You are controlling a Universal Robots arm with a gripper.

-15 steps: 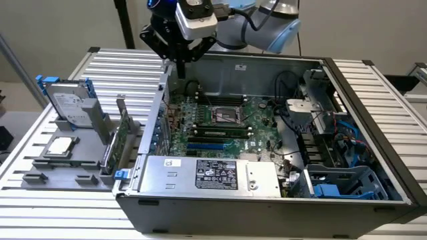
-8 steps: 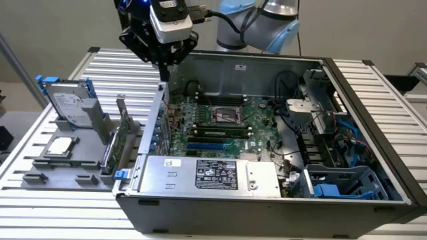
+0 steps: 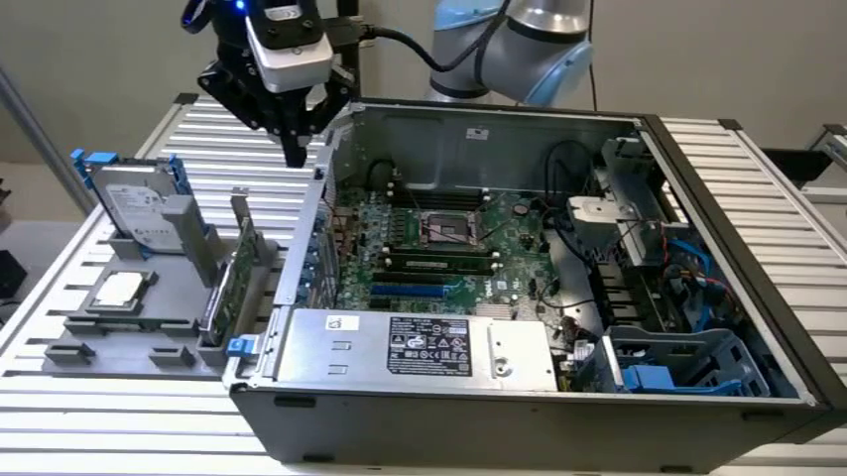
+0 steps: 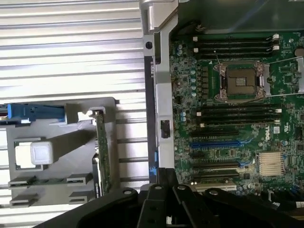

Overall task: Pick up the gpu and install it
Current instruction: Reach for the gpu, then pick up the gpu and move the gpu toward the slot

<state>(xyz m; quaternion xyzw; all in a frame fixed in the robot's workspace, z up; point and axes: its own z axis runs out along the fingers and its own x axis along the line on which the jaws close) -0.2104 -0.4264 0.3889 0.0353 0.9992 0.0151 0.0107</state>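
Note:
The gpu [image 3: 238, 270] is a thin green card standing on edge in a slot of the grey holder [image 3: 139, 337] at the exterior view's left, beside the open computer case [image 3: 530, 397]. In the wrist view the gpu [image 4: 101, 152] appears as a narrow green strip with a metal bracket end. My gripper [image 3: 294, 151] hangs high above the table, over the case's left wall and well above and behind the card. Its black fingers taper to a point with nothing between them. The gripper [image 4: 164, 183] shows as dark linkages over the case wall.
A silver hard drive with blue tabs [image 3: 139, 203] stands in the holder behind the card, and a square silver chip [image 3: 119, 290] lies in front of it. Inside the case are the motherboard [image 3: 437, 238] with a blue slot [image 4: 213, 142], a power supply [image 3: 423, 347] and cables [image 3: 662, 268].

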